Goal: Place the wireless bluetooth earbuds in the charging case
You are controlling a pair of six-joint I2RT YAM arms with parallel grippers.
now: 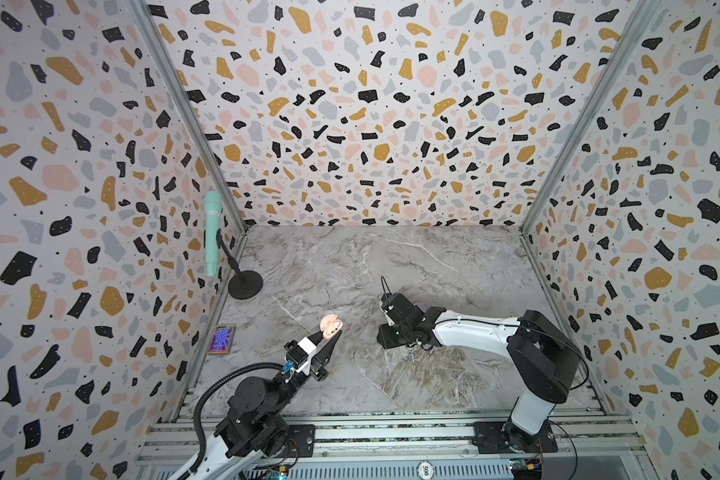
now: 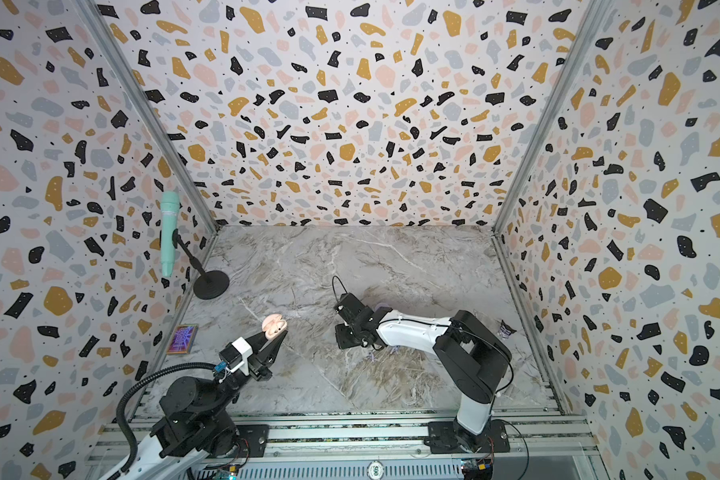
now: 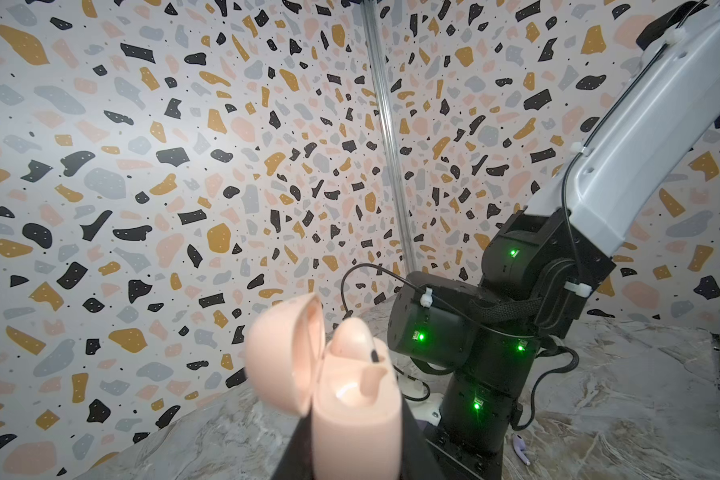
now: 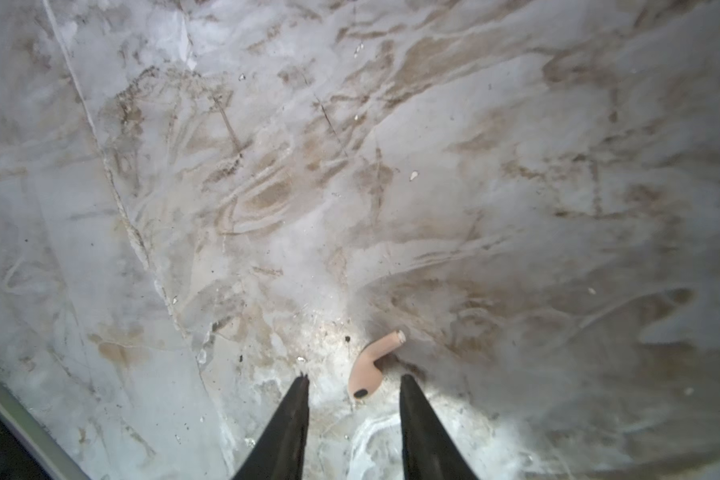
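Observation:
My left gripper [image 3: 352, 419] is shut on a pale pink charging case [image 3: 350, 432], held up off the table with its lid [image 3: 283, 353] swung open. One pink earbud [image 3: 352, 338] sits in the case, next to an empty socket. Both top views show the case [image 1: 330, 326] [image 2: 274, 327] left of centre. My right gripper [image 4: 355, 379] points down at the marble table, open. A second pink earbud [image 4: 375, 351] lies on the table between its fingertips, untouched. A lavender earbud [image 3: 522, 453] lies by the right arm's base side; small lavender buds [image 1: 412, 355] [image 2: 395, 349] show below the right wrist.
A mint microphone [image 1: 213, 232] on a black round stand [image 1: 245, 284] is at the back left corner. A small framed picture [image 1: 221, 339] leans by the left wall. A dark crumpled scrap [image 2: 506, 330] lies near the right wall. Patterned walls enclose three sides.

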